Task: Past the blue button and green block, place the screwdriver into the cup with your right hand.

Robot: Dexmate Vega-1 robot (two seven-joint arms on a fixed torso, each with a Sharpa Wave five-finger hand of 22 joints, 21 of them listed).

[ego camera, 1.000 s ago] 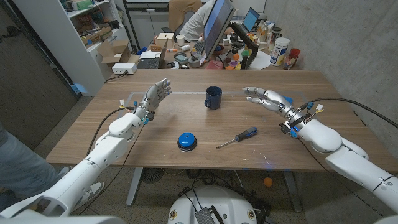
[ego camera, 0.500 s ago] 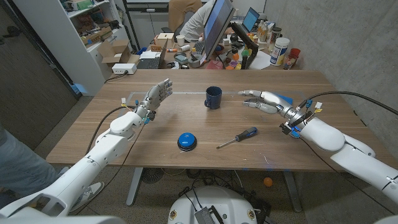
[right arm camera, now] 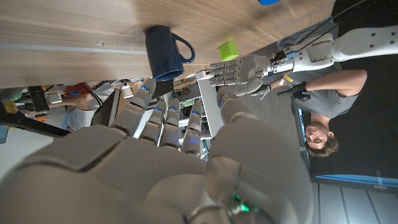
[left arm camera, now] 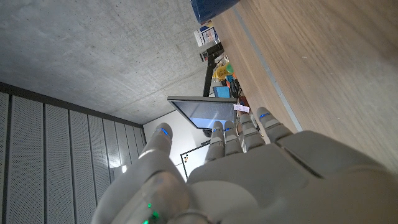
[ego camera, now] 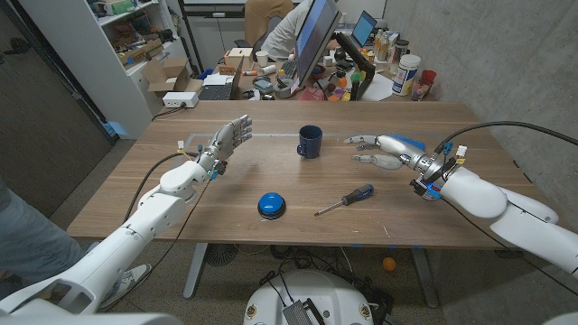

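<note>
Since a second ago, the right robot hand (ego camera: 377, 151) has drifted slightly left and lower, fingers apart, holding nothing, above the table (ego camera: 433, 217). One screwdriver (ego camera: 345, 199) lies on the table between one blue button (ego camera: 270, 204) and that hand, below one cup (ego camera: 309, 141). One green block (right arm camera: 228, 50) is beside the raised, open-fingered left robot hand (ego camera: 228, 141).

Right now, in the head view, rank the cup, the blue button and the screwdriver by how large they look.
1. screwdriver, longest by far, though thin.
2. cup and blue button look about alike; the button lies nearer the camera, so I won't rank them.
</note>
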